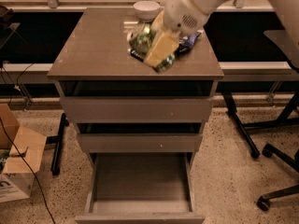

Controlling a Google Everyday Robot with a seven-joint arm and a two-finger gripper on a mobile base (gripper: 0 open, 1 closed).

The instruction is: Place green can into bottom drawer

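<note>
**Green can held above the table, bottom drawer open**

The tool (157,51) hangs over the middle of the table (93,55), at the end of the white arm that comes in from the upper right. Its pale yellow fingers (161,48) are pinching the green can (140,38), which is tilted and lifted off the surface. Behind it a white bowl (146,9) stands near the back edge. Some dark packets (188,41) lie on the table, partly hidden by the tool. Below, the bottom drawer (140,181) is pulled out and nothing is seen inside it. The two upper drawers (138,108) are partly open. A cardboard box (16,169) stands on the floor at the left.
</note>
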